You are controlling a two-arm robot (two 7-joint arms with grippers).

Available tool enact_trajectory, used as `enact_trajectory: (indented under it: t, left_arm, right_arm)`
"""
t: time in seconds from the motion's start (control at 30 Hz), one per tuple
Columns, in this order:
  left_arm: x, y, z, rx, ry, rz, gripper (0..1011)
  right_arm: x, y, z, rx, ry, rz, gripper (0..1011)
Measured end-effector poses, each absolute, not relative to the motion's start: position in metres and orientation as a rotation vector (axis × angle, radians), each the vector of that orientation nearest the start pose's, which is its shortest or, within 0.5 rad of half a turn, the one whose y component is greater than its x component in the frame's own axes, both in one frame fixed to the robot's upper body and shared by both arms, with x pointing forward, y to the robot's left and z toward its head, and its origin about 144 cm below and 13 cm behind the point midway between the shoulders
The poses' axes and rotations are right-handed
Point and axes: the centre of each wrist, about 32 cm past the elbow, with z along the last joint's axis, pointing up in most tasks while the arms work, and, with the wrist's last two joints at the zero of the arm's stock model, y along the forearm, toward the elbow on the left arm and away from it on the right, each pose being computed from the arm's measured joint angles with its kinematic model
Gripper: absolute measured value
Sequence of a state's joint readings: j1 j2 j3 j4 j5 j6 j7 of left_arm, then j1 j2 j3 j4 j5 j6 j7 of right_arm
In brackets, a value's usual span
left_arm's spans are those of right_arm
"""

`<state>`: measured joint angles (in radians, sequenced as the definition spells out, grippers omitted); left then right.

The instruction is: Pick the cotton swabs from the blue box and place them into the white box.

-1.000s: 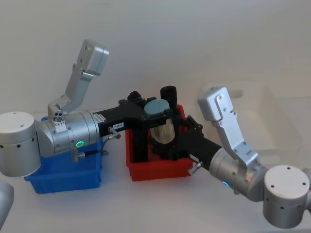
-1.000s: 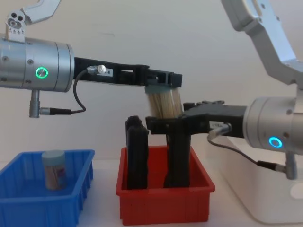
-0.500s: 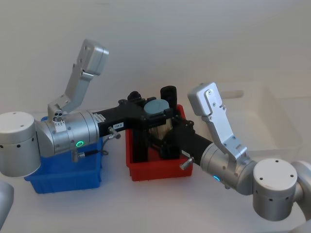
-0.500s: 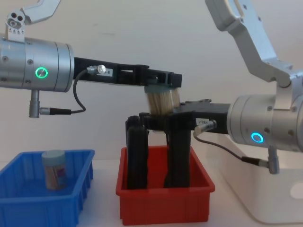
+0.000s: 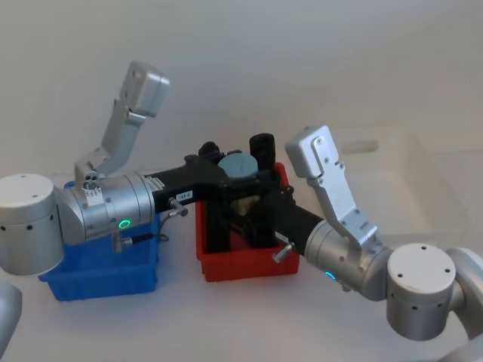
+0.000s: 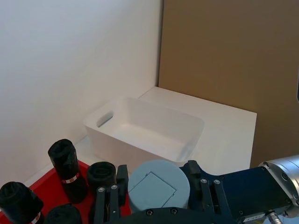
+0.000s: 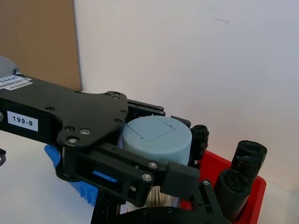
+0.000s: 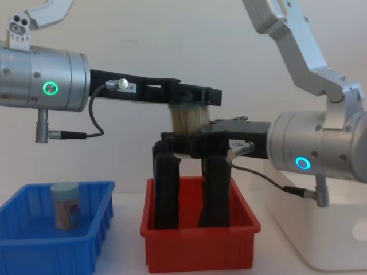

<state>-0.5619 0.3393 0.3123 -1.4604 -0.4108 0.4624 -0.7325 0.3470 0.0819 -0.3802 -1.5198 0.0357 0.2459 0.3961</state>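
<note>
A clear tub of cotton swabs (image 8: 187,117) with a light blue lid (image 5: 240,164) hangs above the red bin, and my left gripper (image 8: 192,96) is shut on its lid. My right gripper (image 8: 184,143) comes in from the right and stands open around the tub's lower half, one finger on each side. The left wrist view looks down on the lid (image 6: 158,185), and the right wrist view has it (image 7: 156,136) under the left gripper's black body. A second tub (image 8: 65,205) stands in the blue box (image 8: 34,243). The white box (image 5: 392,177) lies at the right.
A red bin (image 8: 200,247) sits between the blue box and the white box, directly under the held tub. Tall black rolls (image 8: 166,189) stand in it, reaching nearly up to the right gripper. Both arms cross over the table's middle.
My right gripper has moved left and slightly up, until its fingers flank the tub's lower half. The left gripper has stayed put, but the tub has shifted slightly left.
</note>
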Motion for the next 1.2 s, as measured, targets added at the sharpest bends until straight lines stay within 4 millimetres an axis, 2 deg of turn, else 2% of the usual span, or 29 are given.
enact_trajectory:
  t: [0.07,0.1,0.3,0.87,1.2]
  left_arm:
    - [0.580,0.244,1.307,0.118,0.077,0.593,798]
    - [0.580,0.244,1.307,0.118,0.077,0.593,859]
    - [0.580,0.244,1.307,0.119,0.077,0.593,1004]
    - [0.580,0.245,1.307,0.118,0.077,0.593,1004]
    - [0.580,0.245,1.307,0.118,0.077,0.593,1004]
  right_arm:
    - [0.528,-0.132,1.237,-0.123,-0.116,-0.828,644]
    - [0.528,-0.132,1.238,-0.122,-0.117,-0.828,644]
    - [0.528,-0.131,1.238,-0.121,-0.120,-0.830,644]
    - [0.522,-0.135,1.238,-0.121,-0.138,-0.902,644]
    - [0.515,-0.153,1.235,-0.108,-0.130,-1.012,644]
